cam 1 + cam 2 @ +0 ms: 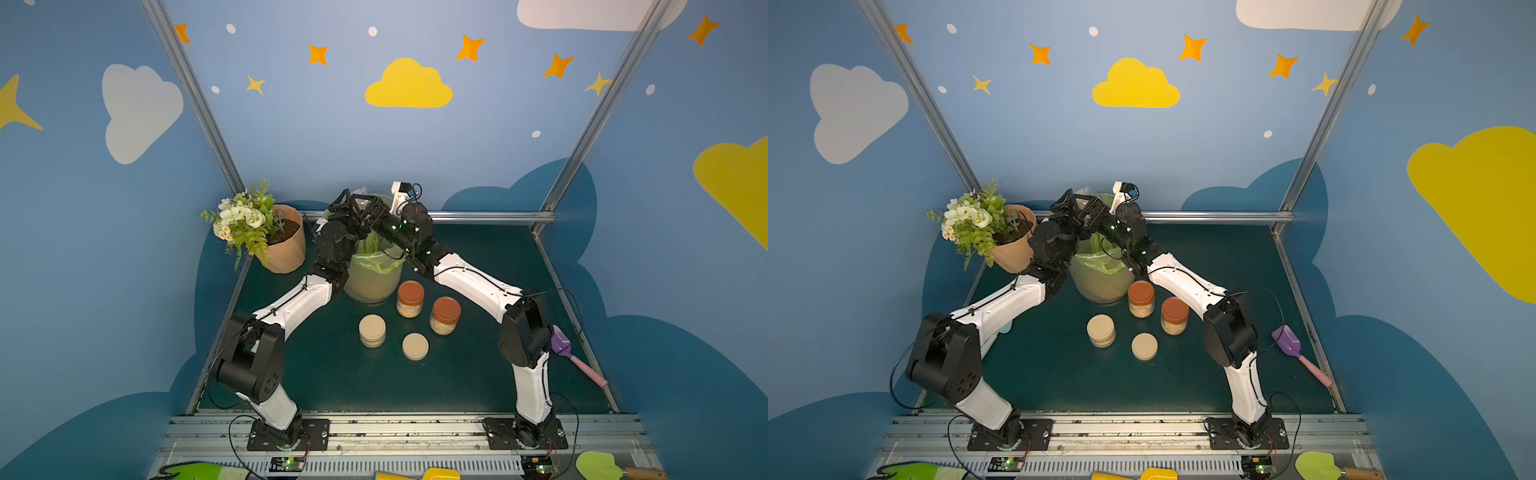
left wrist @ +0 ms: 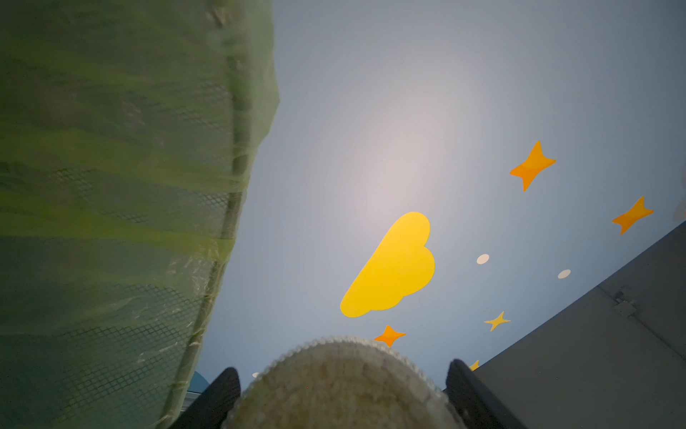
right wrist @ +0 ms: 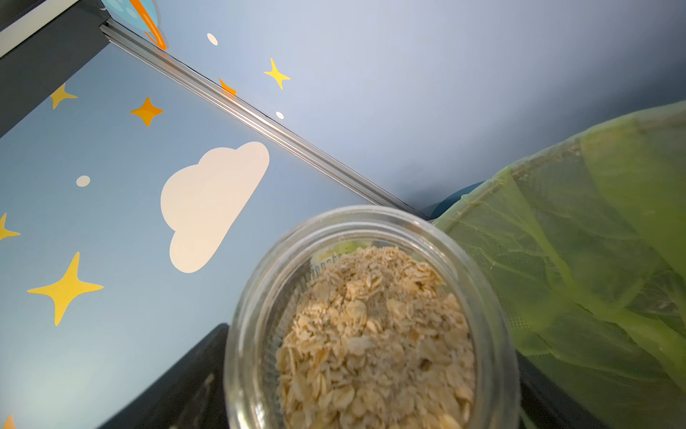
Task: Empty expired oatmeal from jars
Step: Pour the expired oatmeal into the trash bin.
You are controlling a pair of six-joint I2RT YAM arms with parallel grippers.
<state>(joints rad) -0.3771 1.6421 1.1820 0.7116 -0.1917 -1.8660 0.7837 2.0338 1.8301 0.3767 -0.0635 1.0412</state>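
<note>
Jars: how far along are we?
Done: one beige lid is off, lying on the table. In hand: left tool grips the open jar, oatmeal inside, at the bin. Left: tip it out, then open and empty the beige-lidded jar and two orange-lidded jars.

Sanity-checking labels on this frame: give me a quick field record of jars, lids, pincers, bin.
held: open jar, lid off, oatmeal inside, up beside the bin
left pincer: shut on the open jar
right pincer: jaws flank the open jar's mouth; grip unclear
on table: orange-lidded jars, beige-lidded jar, all closed
loose beige lid: lying on table
</note>
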